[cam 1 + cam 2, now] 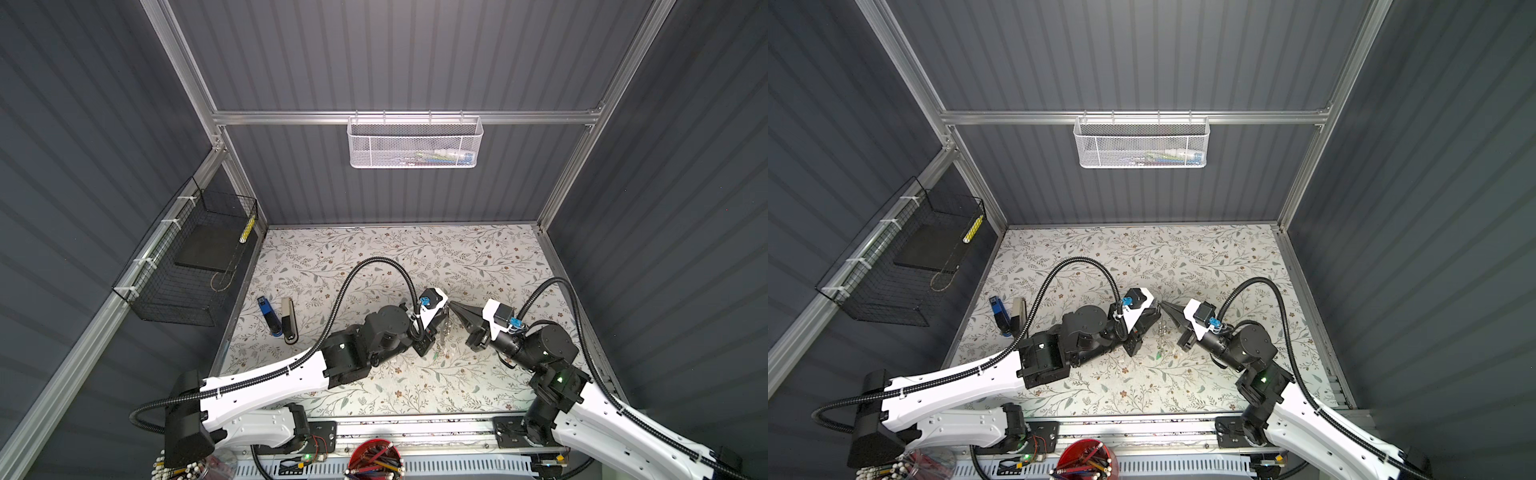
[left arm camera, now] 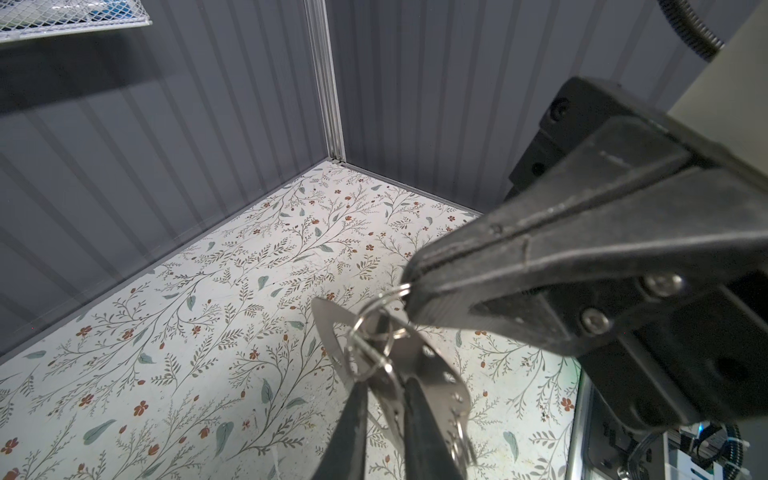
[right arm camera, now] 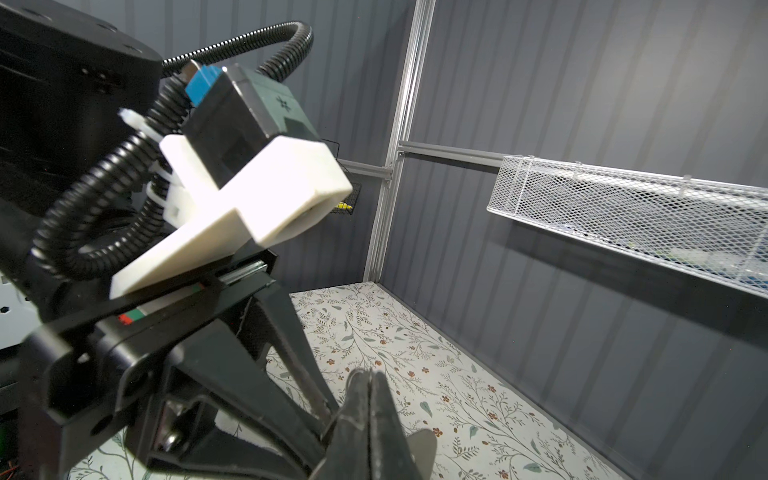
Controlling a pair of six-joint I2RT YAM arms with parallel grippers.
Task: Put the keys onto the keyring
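**Asker:** Where is the keyring?

**Describer:** A white mesh basket [image 1: 415,145] hangs on the back wall. The keyring [image 2: 436,374], a thin wire ring, is held up in the air in front of that basket. It is over the middle of a floral-patterned counter [image 2: 166,353]. In both top views it sits between the two arms, a little to the right arm's side of the basket's middle.

**Asker:** What are the pincers doing?

**Describer:** The right pincer [image 2: 409,286] is closed tight, and its tips pinch the keyring. The left pincer [image 2: 385,380] is narrow. Its dark fingers [image 2: 353,432] stand on either side of a flat metal piece. I cannot tell whether they are pressing on it.

**Asker:** And the keys?

**Describer:** In a top view a green-tagged key [image 1: 435,356] shows as a tiny speck. It is further from the basket than the keyring, with something small and pale beside it. They are too small to tell whether they hang or lie on the counter.

**Asker:** Anything else?

**Describer:** A blue object [image 1: 269,316] and a beige-and-black one [image 1: 288,320] lie side by side on the counter. They are in front of the basket, well off toward the left arm's side.
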